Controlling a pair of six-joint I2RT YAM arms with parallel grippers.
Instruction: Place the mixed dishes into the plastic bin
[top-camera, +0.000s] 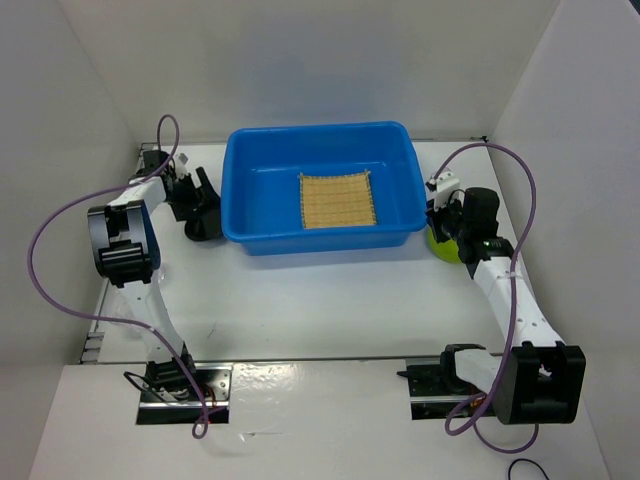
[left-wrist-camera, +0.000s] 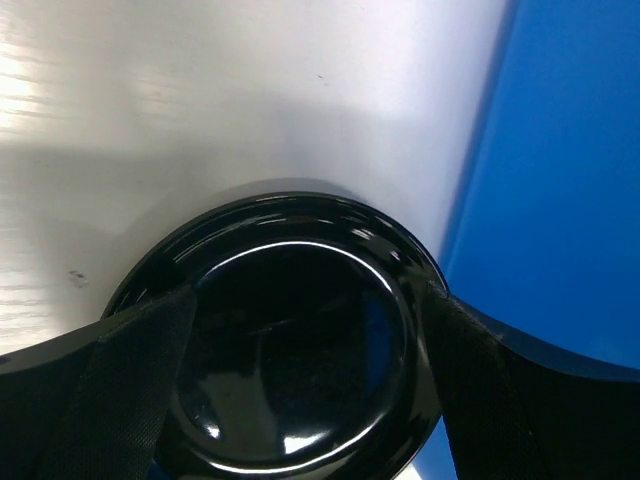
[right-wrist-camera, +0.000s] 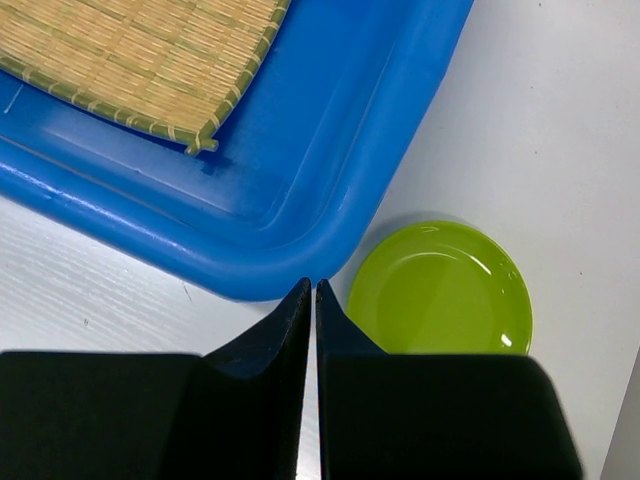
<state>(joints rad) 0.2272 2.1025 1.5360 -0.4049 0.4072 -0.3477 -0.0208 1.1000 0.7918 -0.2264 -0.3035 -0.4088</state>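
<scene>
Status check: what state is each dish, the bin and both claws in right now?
Bin: upright, holding only the mat.
Mat: flat inside the bin.
Green plate: on the table, right of the bin, untouched.
Black dish: beside the bin's left wall.
Left claw: straddles the black dish; open, not gripping.
Right claw: shut, empty.

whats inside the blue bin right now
One thing shows: the tan woven bamboo mat, flat on the floor of the blue plastic bin. Anything under the mat is covered. The lime-green plate sits outside, beside the bin.
</scene>
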